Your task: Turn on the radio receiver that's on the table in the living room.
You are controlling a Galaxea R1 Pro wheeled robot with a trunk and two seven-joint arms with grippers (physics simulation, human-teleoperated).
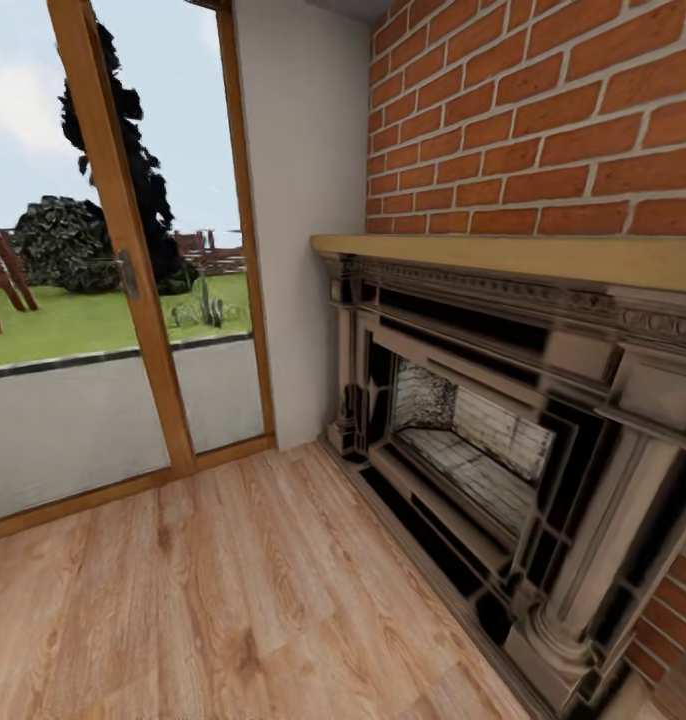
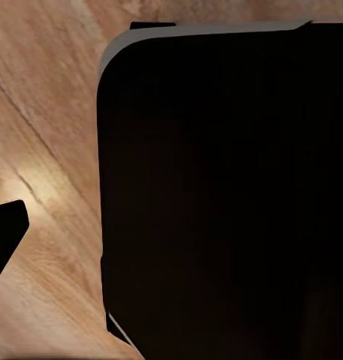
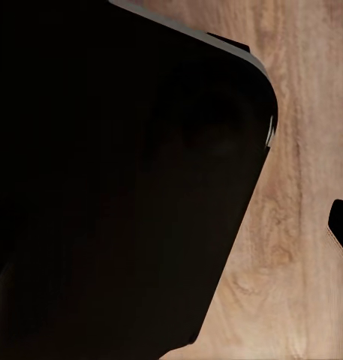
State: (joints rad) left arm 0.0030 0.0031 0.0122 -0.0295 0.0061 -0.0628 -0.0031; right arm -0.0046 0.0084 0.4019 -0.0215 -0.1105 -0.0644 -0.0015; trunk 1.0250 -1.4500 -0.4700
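Head view: we face a stone fireplace (image 1: 503, 440) at right of frame under a brick wall (image 1: 543, 110), with a wood-framed glass door (image 1: 113, 250) at left and plank floor (image 1: 233, 600) below. The radio and its table are not before us, so we cannot place them relative to either gripper. Both wrist views look down on a dark rounded body (image 2: 231, 195) over floorboards; whether the jaws are parted or closed, we cannot tell. We judge the radio rigid and light, needing a button press rather than a grasp.

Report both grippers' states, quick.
Left gripper: cannot be told; a dark body blocks the wrist view.
Right gripper: cannot be told, same reason.
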